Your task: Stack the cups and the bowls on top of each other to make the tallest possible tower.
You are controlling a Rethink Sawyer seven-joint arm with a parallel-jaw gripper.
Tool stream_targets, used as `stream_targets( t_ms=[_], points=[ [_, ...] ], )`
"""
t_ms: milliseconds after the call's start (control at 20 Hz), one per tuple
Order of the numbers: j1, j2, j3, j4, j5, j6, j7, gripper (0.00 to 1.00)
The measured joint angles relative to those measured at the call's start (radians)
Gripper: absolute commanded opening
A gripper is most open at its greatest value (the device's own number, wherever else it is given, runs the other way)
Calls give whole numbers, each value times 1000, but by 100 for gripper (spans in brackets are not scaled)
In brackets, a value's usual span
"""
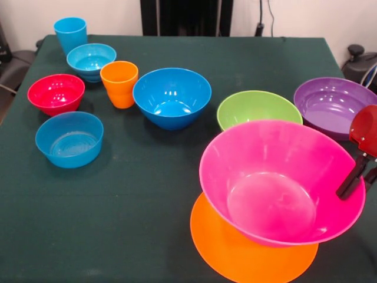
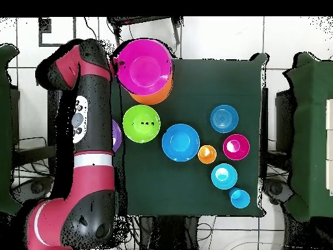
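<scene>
Front view: tool (image 1: 353, 183) pinching pink bowl (image 1: 277, 183) rim over orange bowl (image 1: 247, 253); advise levelling and centring before release.

Gripper (image 1: 360, 177) cut off by the right edge of the front view, closed on the rim of the large glossy pink plastic bowl (image 1: 277, 180), holding it. Pink bowl hides most of the flat orange plastic bowl (image 1: 235, 256) beneath it, which the bottom edge also clips. Overhead, the red and black arm (image 2: 88, 130) covers nearly all of the purple plastic bowl (image 2: 117, 137); only a sliver shows.
</scene>
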Motion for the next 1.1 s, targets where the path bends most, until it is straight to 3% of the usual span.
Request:
stream_targets(
  t_ms=[1100],
  points=[
    [11, -20, 0, 65, 0, -58, 0, 0]
  ],
)
